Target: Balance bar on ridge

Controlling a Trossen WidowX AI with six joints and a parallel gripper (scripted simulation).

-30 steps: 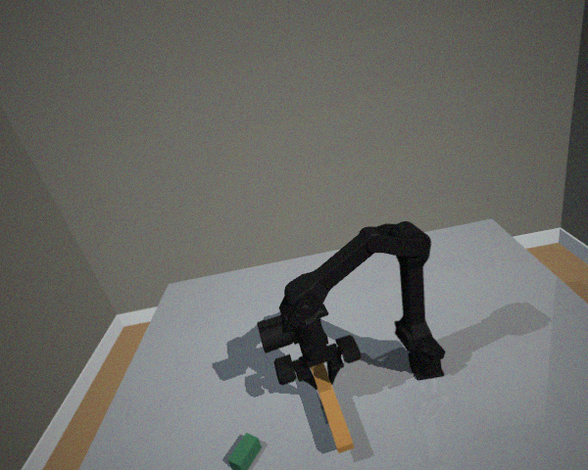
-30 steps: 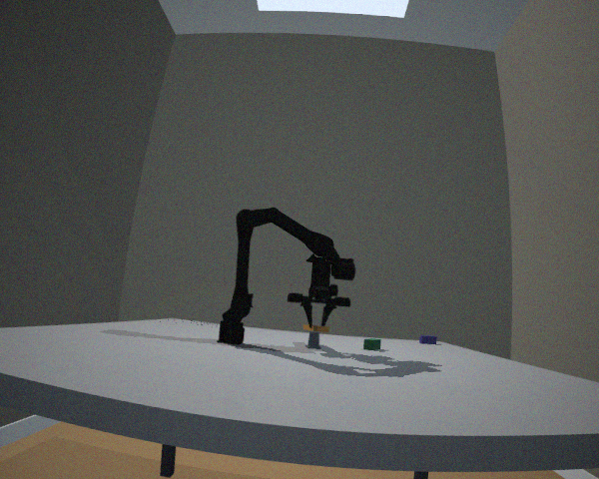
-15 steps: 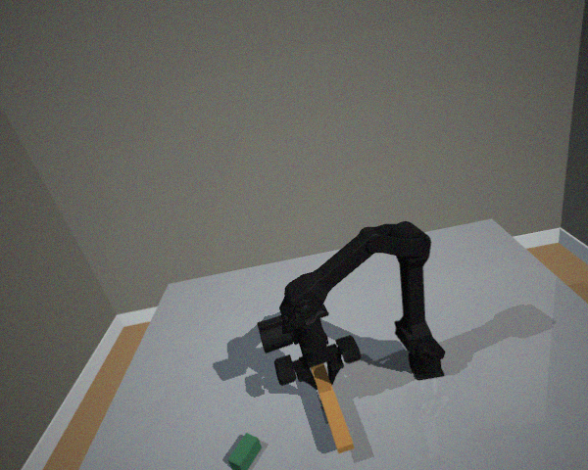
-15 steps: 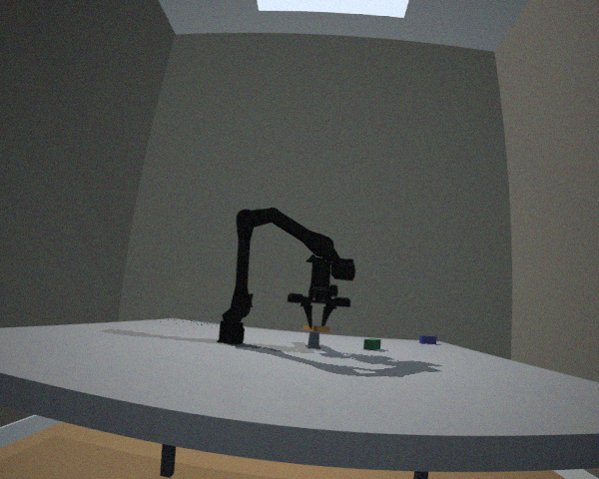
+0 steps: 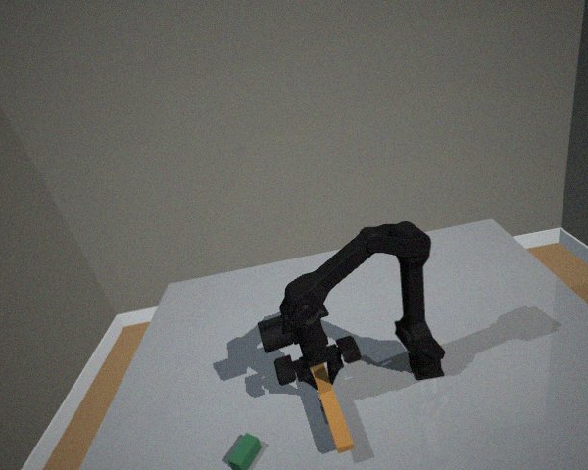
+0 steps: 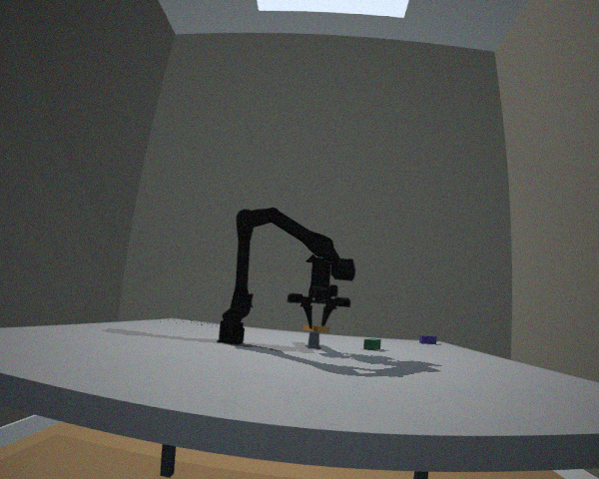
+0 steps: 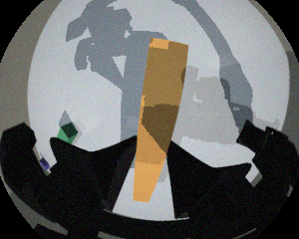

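Observation:
The orange bar (image 5: 337, 422) (image 6: 321, 329) (image 7: 164, 75) is held clear of the table and looks about level. My gripper (image 5: 321, 376) (image 6: 316, 326) (image 7: 152, 141) is shut on the bar, with one finger on each side. In the wrist view most of the bar's length reaches out beyond the fingers and a short end shows between them. The grey ridge (image 6: 313, 339) stands on the table directly under the bar in the exterior view. The bar appears to meet its top, but I cannot tell whether they touch. In the other views the bar mostly hides the ridge.
A green block (image 5: 244, 451) (image 6: 371, 344) (image 7: 66, 134) lies on the table (image 5: 147, 404) (image 6: 186, 381) beyond the ridge from the arm's base. A blue-purple block (image 6: 427, 339) (image 7: 44, 163) lies farther out. The arm's shadow falls around the bar.

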